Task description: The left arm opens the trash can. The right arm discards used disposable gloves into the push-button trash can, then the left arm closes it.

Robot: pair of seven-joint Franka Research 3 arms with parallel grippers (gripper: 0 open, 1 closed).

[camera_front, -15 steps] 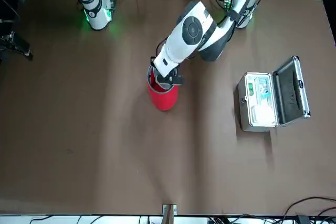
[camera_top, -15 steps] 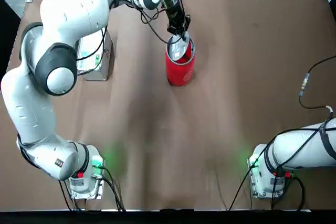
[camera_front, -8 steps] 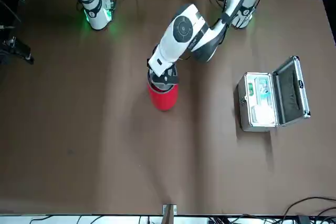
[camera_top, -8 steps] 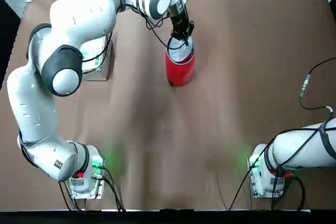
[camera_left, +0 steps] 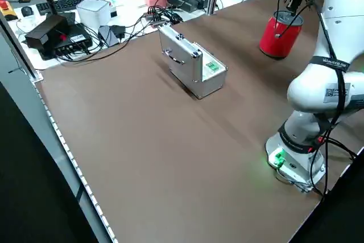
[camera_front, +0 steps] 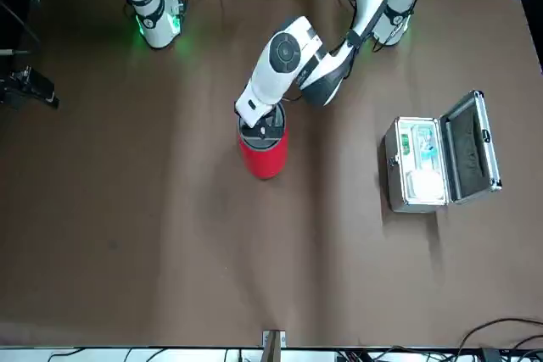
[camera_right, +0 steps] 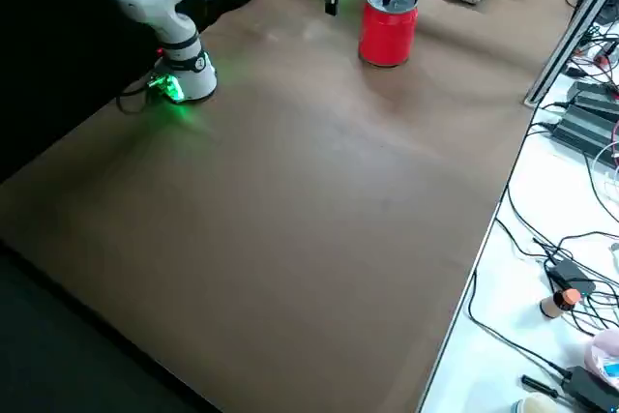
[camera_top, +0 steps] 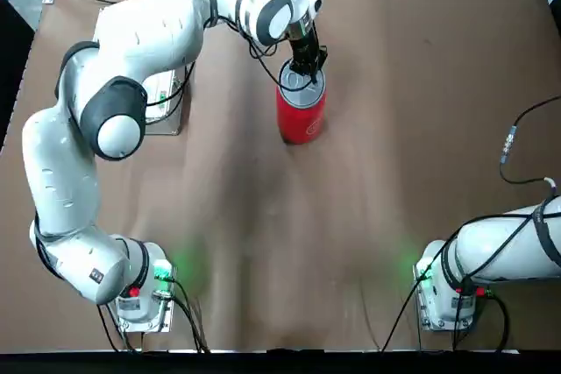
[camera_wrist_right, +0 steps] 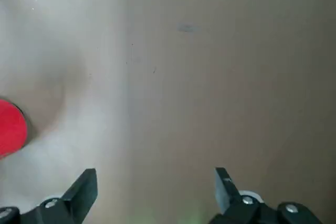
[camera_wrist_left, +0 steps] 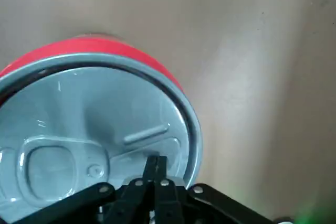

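While over trash can (camera_top: 301,117), mark (camera_top: 313,127) illegible, left gripper (camera_wrist_left: 156,160) pinched; right gripper (camera_wrist_right: 156,179) wide, aside

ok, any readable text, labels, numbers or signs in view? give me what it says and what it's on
Nothing reads clearly as words or numbers.
Lid of the trash can: embossed square and round outlines, no legible letters.
Red side of the trash can: a pale mark in the top view, too small to read.
Silver case: green label, too small to read.
Left arm: white label with a square code and print, too small to read.
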